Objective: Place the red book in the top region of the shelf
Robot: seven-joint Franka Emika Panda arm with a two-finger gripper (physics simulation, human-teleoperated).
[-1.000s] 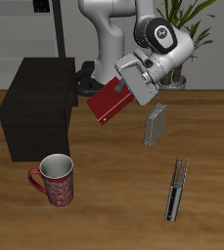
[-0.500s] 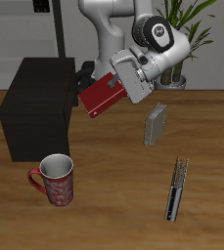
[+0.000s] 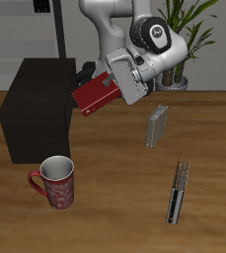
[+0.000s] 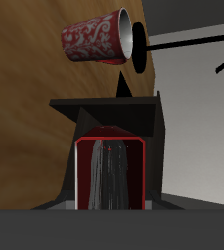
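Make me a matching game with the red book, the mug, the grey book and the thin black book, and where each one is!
Things:
1. red book
2. mug
3. grey book
4. thin black book

Places:
A. standing upright on the table, nearer the front
B. standing upright on the table, farther back
C. held in the gripper, in the air beside the shelf
D. on the table in front of the shelf

Pairs: 1-C, 2-D, 3-B, 4-A
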